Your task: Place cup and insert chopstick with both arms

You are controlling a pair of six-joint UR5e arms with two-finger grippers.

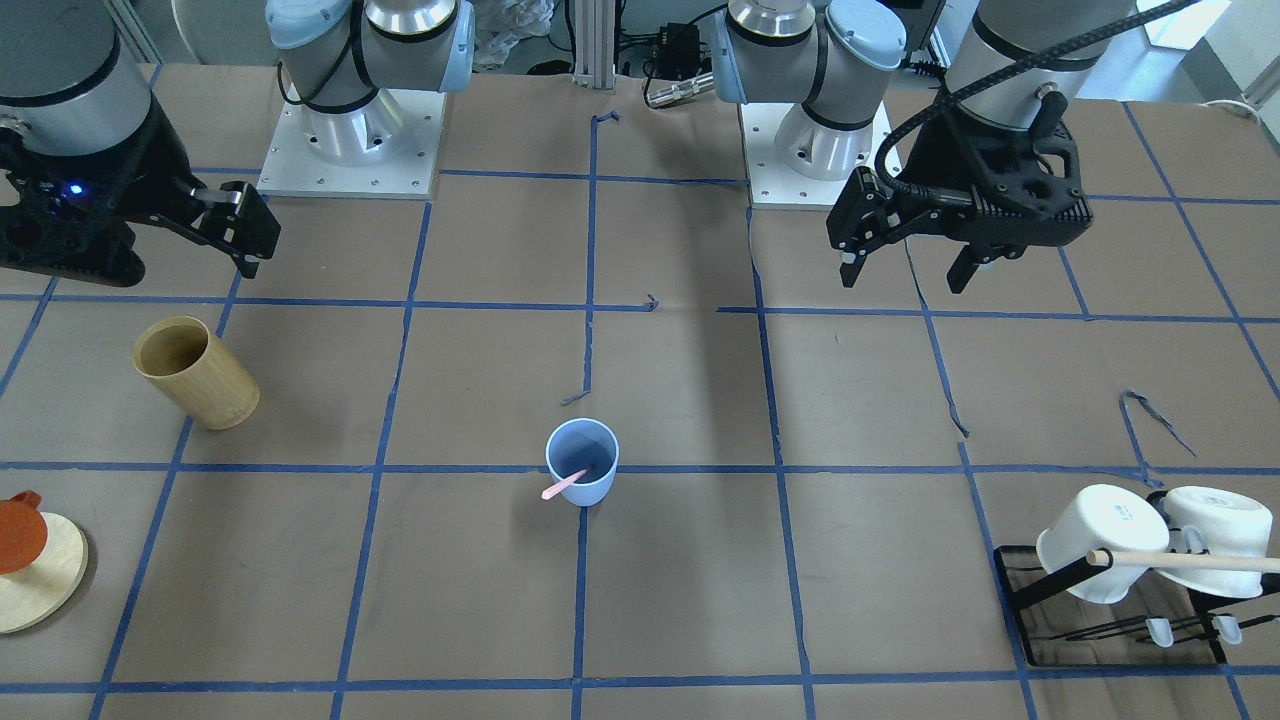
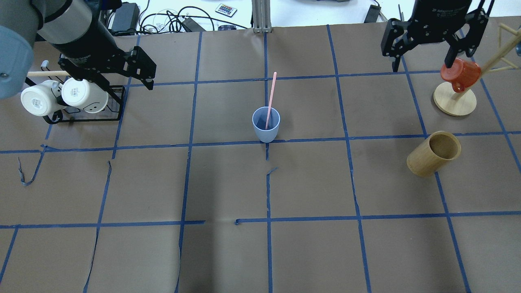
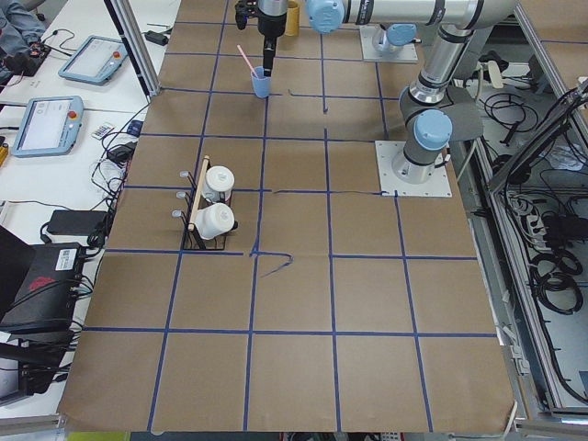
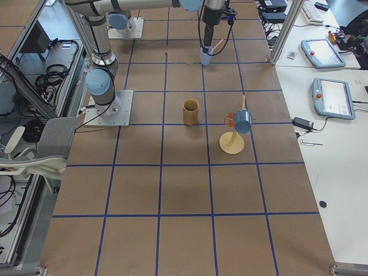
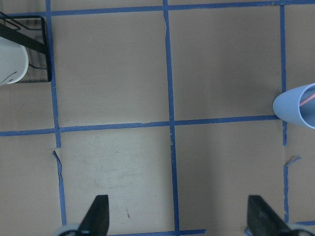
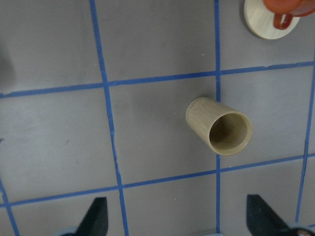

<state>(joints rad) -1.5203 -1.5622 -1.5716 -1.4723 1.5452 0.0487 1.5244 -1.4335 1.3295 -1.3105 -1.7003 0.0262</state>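
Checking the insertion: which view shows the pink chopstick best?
Overhead exterior: the pink chopstick shows full length, leaning out of the blue cup. Front-facing foreshortens it to a stub; side views show it tiny; left wrist catches a sliver; right wrist, nothing.

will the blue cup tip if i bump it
Probably easily: the blue cup looks thin and light, narrower at its base. The pink chopstick leans far above the rim, so it likely adds top weight and could tumble out.

Left arm (image 1: 800, 60), right arm (image 1: 400, 30): silver tubes, pale-blue joint caps (image 1: 868, 32), black rings. White square base plates (image 1: 290, 175) with screw holes. Left gripper (image 1: 905, 272) black, ribbed housing, braided black cable (image 1: 985, 82). Right gripper (image 2: 421, 65) black, blue LED (image 1: 73, 189).
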